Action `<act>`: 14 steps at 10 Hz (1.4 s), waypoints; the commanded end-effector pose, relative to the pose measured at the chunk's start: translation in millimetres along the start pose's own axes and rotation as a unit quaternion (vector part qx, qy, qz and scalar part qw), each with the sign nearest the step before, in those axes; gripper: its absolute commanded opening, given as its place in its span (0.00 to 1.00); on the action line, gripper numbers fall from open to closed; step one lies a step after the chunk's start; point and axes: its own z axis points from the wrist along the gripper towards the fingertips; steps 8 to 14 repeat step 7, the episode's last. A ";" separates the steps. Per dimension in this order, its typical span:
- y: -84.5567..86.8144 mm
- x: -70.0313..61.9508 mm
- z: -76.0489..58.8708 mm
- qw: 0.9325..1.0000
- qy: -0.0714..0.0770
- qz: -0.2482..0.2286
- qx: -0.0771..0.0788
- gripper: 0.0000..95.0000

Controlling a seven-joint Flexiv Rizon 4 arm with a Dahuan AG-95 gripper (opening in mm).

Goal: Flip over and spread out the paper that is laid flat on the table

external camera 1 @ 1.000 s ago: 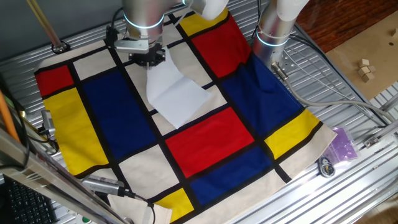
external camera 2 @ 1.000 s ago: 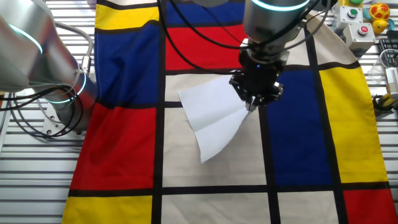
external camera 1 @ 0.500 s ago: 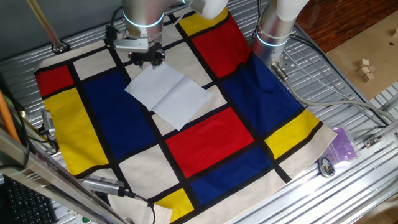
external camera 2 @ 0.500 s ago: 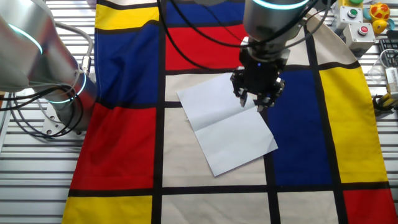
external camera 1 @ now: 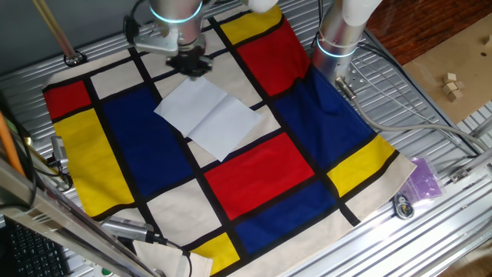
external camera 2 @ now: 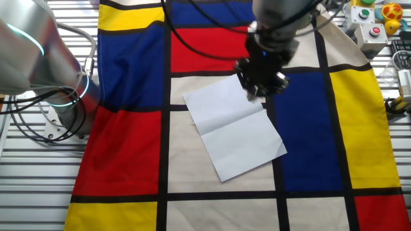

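Observation:
The white paper (external camera 1: 207, 117) lies flat and unfolded on the cloth, with a centre crease, over a cream block and the edge of a blue one. It also shows in the other fixed view (external camera 2: 234, 131), flat and spread. My gripper (external camera 1: 191, 68) hangs well above the paper's far corner, lifted clear of it, with its fingers apart and holding nothing. In the other fixed view the gripper (external camera 2: 260, 88) is over the paper's upper right edge. The cloth (external camera 1: 261, 169) covers the ribbed metal table (external camera 1: 430, 131).
A second arm's base (external camera 1: 338, 38) stands at the cloth's far edge and shows in the other fixed view (external camera 2: 58, 90). A button box (external camera 2: 369, 19) sits at one corner. A purple bag (external camera 1: 423, 177) and cables (external camera 1: 400, 115) lie on the bare metal.
One second ago the paper was folded and held up at one edge by the gripper. It has since dropped open flat, and the gripper has let go and risen away from it.

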 end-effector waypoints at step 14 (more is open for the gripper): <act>107.4 6.5 -35.4 0.996 -0.009 0.067 -0.054 0.00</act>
